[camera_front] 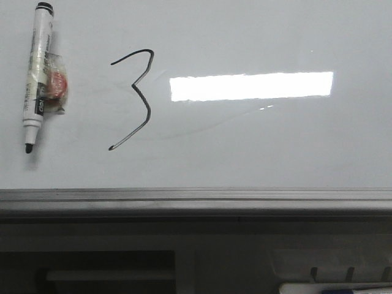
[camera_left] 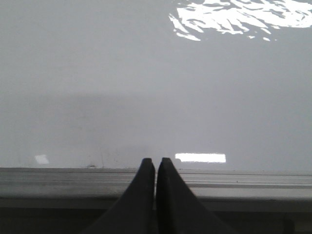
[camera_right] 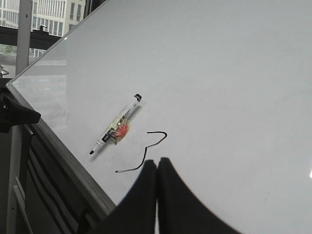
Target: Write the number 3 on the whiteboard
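The number 3 [camera_front: 133, 98] was found drawn in black on the left part of the whiteboard [camera_front: 257, 147], and the marker [camera_front: 37, 73] lay uncapped just to its left, long axis running up and down the board with the tip toward the grey edge rail [camera_front: 196, 199]. You had both arms clear of it: the left end effector [camera_left: 156, 163] was pinched closed on nothing at the rail, and the right end effector [camera_right: 157, 163] was likewise closed and empty. The right wrist view alone showed the marker, so I judged that arm better placed, though which was nearer could not be told.
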`<state>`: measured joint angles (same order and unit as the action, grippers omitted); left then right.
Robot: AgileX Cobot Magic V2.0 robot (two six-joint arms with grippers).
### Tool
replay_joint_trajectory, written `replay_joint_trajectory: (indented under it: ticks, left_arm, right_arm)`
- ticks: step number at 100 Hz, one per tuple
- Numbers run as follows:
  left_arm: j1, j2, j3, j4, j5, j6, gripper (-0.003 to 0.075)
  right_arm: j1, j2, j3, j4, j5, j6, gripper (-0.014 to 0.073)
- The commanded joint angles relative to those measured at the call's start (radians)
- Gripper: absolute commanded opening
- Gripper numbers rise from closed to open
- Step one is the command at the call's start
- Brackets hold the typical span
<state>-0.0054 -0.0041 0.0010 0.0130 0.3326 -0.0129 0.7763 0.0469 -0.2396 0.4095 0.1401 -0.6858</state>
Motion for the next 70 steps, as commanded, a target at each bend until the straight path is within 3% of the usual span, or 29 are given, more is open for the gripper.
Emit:
replay_joint_trajectory:
  ticks: [1,13,21,35,59,70]
  left_arm:
    - [-0.001,-0.025,0.012,-0.002,-0.053,-0.008,-0.0020]
    - [-0.001,-0.025,0.012,-0.002,-0.053,-0.008,-0.0021]
    - [-0.001,-0.025,0.012,-0.002,-0.053,-0.008,-0.0021]
    - [-0.001,-0.025,0.012,-0.002,-0.053,-0.008,-0.0021]
    - [-0.001,-0.025,0.012,-0.002,-0.053,-0.008,-0.0021]
    - [-0.001,-0.025,0.012,-0.002,-0.053,-0.008,-0.0021]
  right_arm:
    - [-0.006,0.012,-0.025,-0.066,-0.083,0.055,-0.0062]
    - [-0.018,0.016,-0.025,-0.359,-0.079,0.391,-0.0062]
    - [-0.048,0.016,-0.025,-0.448,-0.075,0.502,-0.0062]
    - [-0.178,0.016,-0.025,-0.456,-0.075,0.510,-0.0062]
    - [-0.526,0.016,-0.025,-0.456,-0.070,0.510,-0.0062]
    - [-0.638,0.016,-0.025,-0.456,-0.066,0.510,-0.0062]
